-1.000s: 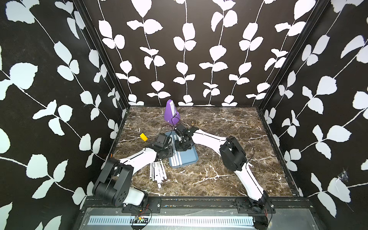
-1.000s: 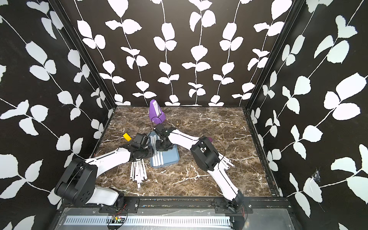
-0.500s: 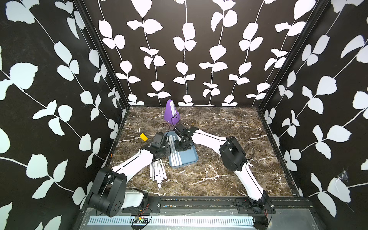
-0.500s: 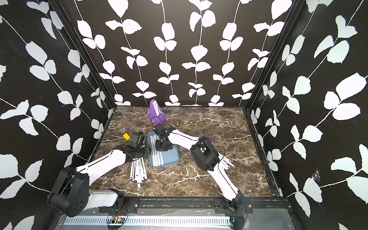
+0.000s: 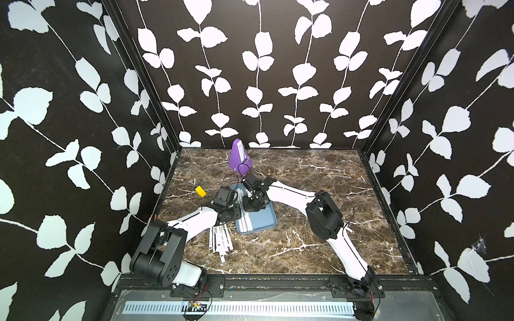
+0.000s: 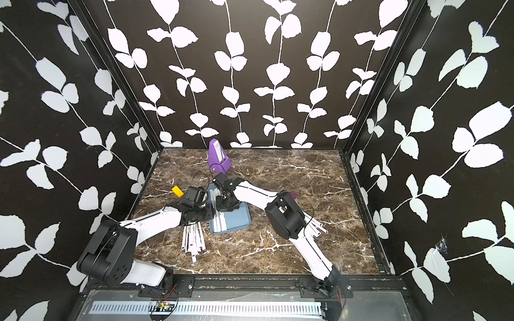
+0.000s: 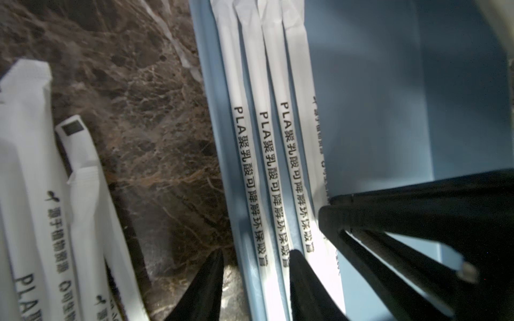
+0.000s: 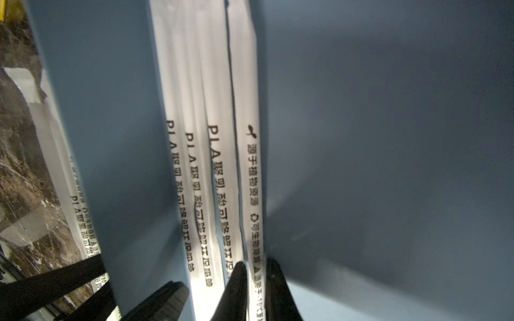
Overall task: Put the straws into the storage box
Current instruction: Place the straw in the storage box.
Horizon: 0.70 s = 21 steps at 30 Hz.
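Observation:
The storage box [image 5: 264, 219] [image 6: 239, 220], a shallow light blue tray, lies mid-table. Several white printed straws [image 5: 246, 222] [image 7: 251, 172] [image 8: 200, 172] lie lengthwise along its left side. More straws [image 5: 221, 241] [image 6: 193, 239] are piled on the marble just left of it. My left gripper [image 5: 236, 205] [image 7: 256, 258] is open, with one finger outside the left rim and the other inside on the straws. My right gripper [image 5: 247, 207] [image 8: 256, 268] hangs low in the box. Its jaws stand narrowly open either side of the innermost straw [image 8: 253, 194], which lies flat.
A purple metronome [image 5: 239, 158] stands behind the box, and a yellow block [image 5: 200, 191] lies to its left. A small brass piece [image 5: 269, 173] sits on the marble behind the right arm. Another bunch of straws [image 6: 315, 226] shows beside the right arm's elbow.
The right gripper's jaws have eased slightly apart round the straw in the box. The left arm's elbow shifted a little, while its gripper stayed at the box's left rim.

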Motion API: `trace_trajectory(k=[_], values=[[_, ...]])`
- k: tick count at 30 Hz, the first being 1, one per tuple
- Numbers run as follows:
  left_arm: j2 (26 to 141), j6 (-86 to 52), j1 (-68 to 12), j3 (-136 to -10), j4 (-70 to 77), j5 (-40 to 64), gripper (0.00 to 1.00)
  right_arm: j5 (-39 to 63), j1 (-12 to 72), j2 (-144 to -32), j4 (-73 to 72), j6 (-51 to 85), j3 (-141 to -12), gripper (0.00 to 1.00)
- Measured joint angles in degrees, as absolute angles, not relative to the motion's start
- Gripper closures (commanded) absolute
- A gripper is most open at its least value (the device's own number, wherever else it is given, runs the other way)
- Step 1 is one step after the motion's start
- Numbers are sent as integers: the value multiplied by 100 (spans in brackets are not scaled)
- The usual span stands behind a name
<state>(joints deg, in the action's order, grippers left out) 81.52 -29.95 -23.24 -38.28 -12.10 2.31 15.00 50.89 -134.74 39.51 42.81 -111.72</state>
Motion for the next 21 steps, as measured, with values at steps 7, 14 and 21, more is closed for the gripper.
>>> trace_trajectory(k=[7,14,21], values=[[7498,-2786,-2324,-4154,-2137,-274,39,1435,4801,-12140,3946,3885,-10165,73],[6635,-2458,-2320,-4676,-3155,-1085,23,705,3660,-9819,4316,2744,-7852,75],[6427,-2596,-2556,-4713,-3267,-1046,22,47,2842,-9507,5035,1922,-6521,71]])
